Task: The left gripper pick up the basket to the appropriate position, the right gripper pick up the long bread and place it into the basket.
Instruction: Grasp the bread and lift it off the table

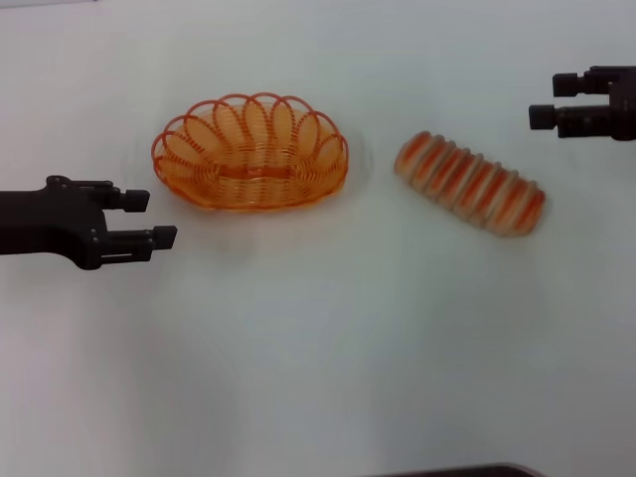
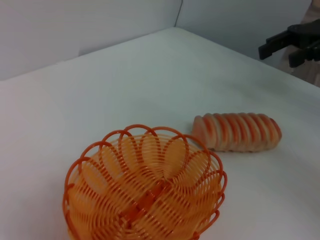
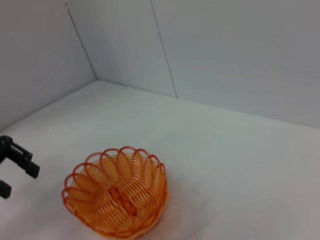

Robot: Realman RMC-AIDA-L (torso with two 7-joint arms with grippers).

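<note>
Nearest the head camera, the black two-fingered left hand (image 1: 139, 221) hovers with fingers apart, just beside the empty oval orange wire basket (image 1: 249, 152) on the white desk (image 1: 318, 348). Likely light and stiff, its looped rim suits pinching. Beyond lies the ridged beige long bread (image 1: 469, 183), probably soft; the right hand (image 1: 545, 102) waits open, well apart.

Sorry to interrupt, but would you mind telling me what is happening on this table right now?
Nothing is held yet. The left gripper hovers open just to the robot's left of the empty basket, not touching it. The long bread lies on the white table to the basket's right, apart from it. The right gripper is open too, off beyond the bread near the table's right edge. Both the basket pick-up and the bread pick-up remain to be done.
</note>
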